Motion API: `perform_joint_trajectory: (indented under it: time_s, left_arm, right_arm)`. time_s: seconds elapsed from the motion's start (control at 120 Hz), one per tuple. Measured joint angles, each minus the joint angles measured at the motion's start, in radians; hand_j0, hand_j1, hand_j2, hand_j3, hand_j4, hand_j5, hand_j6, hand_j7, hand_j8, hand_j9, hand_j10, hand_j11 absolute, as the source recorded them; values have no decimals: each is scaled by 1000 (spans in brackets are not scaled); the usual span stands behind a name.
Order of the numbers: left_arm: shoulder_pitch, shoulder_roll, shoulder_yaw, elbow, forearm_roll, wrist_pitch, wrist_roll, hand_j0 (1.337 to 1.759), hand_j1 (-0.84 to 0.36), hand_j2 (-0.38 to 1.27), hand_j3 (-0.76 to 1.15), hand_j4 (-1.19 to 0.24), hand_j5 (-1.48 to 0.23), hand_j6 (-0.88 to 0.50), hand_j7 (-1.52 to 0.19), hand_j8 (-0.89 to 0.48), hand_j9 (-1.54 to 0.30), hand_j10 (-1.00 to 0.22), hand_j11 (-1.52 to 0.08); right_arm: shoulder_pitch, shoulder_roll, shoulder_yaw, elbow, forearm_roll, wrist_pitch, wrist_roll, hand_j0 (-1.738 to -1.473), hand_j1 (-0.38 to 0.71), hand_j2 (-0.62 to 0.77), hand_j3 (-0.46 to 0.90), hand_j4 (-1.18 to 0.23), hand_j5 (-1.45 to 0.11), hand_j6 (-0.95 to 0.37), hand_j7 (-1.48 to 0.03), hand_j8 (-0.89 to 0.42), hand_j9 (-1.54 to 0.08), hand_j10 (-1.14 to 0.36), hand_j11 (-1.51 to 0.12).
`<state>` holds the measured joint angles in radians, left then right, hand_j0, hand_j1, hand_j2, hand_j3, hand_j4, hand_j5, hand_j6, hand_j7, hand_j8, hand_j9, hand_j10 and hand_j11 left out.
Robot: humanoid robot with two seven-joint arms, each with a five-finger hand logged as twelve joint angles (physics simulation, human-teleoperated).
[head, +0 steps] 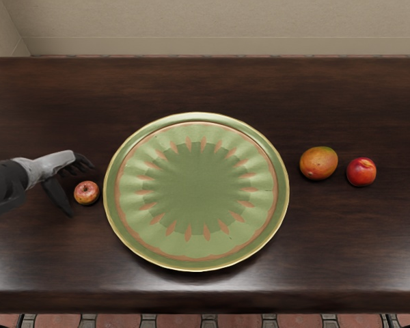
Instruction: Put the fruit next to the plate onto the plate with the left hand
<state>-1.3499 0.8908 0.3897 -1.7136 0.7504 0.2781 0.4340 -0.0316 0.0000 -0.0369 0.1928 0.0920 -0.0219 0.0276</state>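
Entering from the picture's left edge, the left arm lies low over the dark wooden table (205, 89) and ends in the left hand (58, 169). The hand is released and holds nothing: its dark fingers (82, 162) are spread and the thumb (59, 196) angles down toward the table's near edge.

A small red-yellow apple (87, 193) sits on the table just beside the hand, in the open gap between the fingers and the thumb. It appears apart from both, with a sliver of table showing. Just past the apple from the hand lies the large green plate (196, 184) with a gold rim, and the apple rests close to that rim but off the plate.

Well apart from the hand, beyond the plate's far side, sit a mango (318, 162) and a red fruit (361, 171), near each other.
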Motion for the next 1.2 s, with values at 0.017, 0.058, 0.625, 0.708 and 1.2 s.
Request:
perform_joint_trajectory:
  time_s: [0.017,0.058,0.625,0.708,1.2]
  left_arm:
    - [0,-3,2,0,-3,7,2,1658,16,59,0,-283,-364,-284,-364,-284,-364,-283,-363]
    - [0,-5,6,0,-14,22,7,1658,14,59,0,-285,-366,-286,-366,-286,-366,-285,-365]
    - [2,-104,63,6,-80,186,18,1658,2,61,0,-293,-378,-293,-378,-293,-378,-293,-378]
    - [3,-104,71,6,-80,202,17,1658,-4,62,0,-298,-385,-298,-385,-298,-384,-298,-384]
    - [20,-133,79,15,-67,236,13,1658,-142,84,0,-442,-494,-329,-621,-99,-847,-173,-815]
  right_arm:
    - [0,0,0,0,0,0,0,-1658,-312,-6,0,-31,-40,-31,-40,-31,-40,-31,-40]
    - [0,0,0,0,0,0,0,-1658,-312,-6,0,-31,-40,-31,-40,-31,-40,-31,-40]
    - [0,0,0,0,0,0,0,-1658,-312,-6,0,-31,-40,-31,-40,-31,-40,-31,-40]
    - [0,0,0,0,0,0,0,-1658,-312,-6,0,-31,-40,-31,-40,-31,-40,-31,-40]
    - [0,0,0,0,0,0,0,-1658,-312,-6,0,-31,-40,-31,-40,-31,-40,-31,-40]
